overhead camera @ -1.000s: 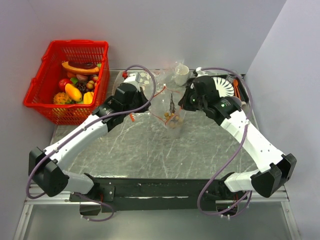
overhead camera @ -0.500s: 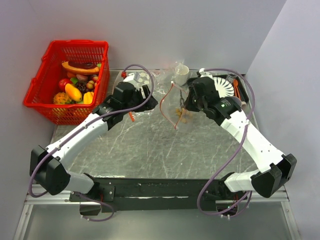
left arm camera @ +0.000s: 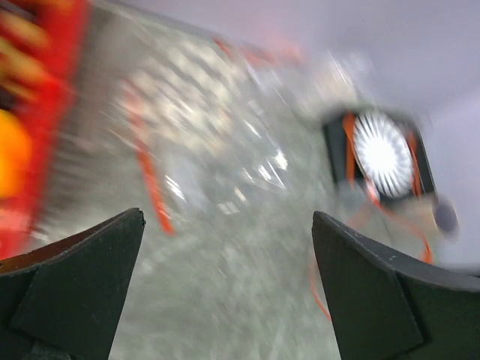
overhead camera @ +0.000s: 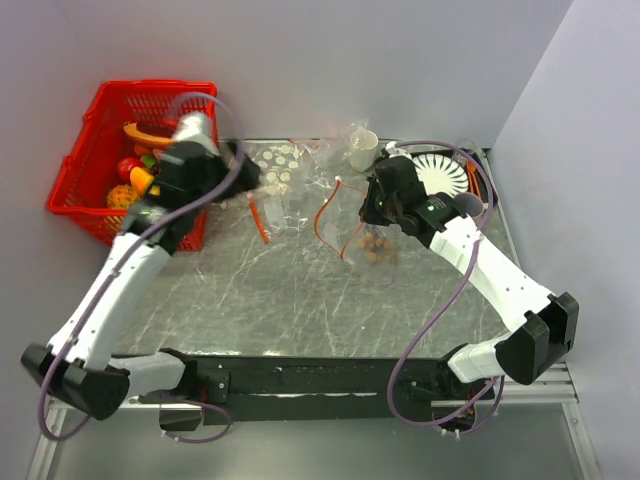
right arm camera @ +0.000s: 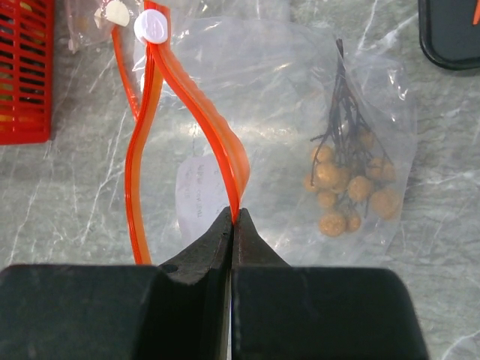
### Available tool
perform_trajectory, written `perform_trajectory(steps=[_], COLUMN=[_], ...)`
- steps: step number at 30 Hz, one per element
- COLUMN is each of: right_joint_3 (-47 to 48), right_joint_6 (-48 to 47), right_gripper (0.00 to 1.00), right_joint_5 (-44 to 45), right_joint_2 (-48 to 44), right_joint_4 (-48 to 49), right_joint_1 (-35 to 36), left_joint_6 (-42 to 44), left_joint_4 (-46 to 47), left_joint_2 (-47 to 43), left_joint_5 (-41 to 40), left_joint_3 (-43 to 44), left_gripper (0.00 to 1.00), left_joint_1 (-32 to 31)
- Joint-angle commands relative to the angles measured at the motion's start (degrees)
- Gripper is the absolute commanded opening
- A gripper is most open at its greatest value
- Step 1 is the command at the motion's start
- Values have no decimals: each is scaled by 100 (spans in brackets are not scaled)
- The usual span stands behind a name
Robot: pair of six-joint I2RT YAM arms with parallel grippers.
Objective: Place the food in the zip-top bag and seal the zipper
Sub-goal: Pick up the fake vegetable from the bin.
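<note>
The right end effector (right arm camera: 232, 219) is pinched tight on the zipper (right arm camera: 240, 176) of the zip-top bag (right arm camera: 285, 90), toward the desk's far-right side. The bag's mouth gapes, with a tan berry cluster (right arm camera: 341, 187) inside. The left end effector (left arm camera: 226, 217) is spread wide and empty by the red basket (overhead camera: 95, 140) at the far-left corner of the marbled desk (overhead camera: 280, 290).

Top external view, fixed, high behind arm bases, looking down over whole table (overhead camera: 300, 290), left wrist view, blurred, high oblique across table toward white plate (left arm camera: 382, 150), right wrist view, close overhead on zipper (right arm camera: 238, 169), red basket (overhead camera: 150, 87) shared by all.

Left wrist view motion-blurred, black tray (right arm camera: 450, 34) cropped at corner, zipper (right arm camera: 234, 161) end hidden between fingers (right arm camera: 199, 255)
</note>
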Motion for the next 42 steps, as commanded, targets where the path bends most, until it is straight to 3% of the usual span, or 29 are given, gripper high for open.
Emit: perform_trajectory(steps=[1, 7, 10, 21, 38, 42], right_joint_3=[79, 88, 150, -114, -167, -149], right_joint_6=[-36, -53, -62, -44, -44, -36], right_gripper=[0, 0, 0, 0, 0, 0], right_joint_5=[-133, -370, -397, -502, -669, -661], right_joint_2=[-32, 3, 38, -120, -102, -128], right_joint_4=[311, 285, 180, 258, 364, 364], right_joint_1=[16, 33, 51, 77, 86, 77], left_joint_6=[392, 585, 621, 1016, 1324, 1341], left_joint_4=[-424, -731, -714, -1057, -1479, -1426], left_joint_2=[-200, 388, 723, 2155, 3026, 3201], left_joint_5=[-243, 38, 109, 399, 1048, 1250], left_joint_3=[703, 1416, 1539, 1865, 1971, 1865], left_gripper=[99, 99, 99, 99, 96, 92], left_joint_1=[1235, 2844, 3320, 3524, 3515, 3524])
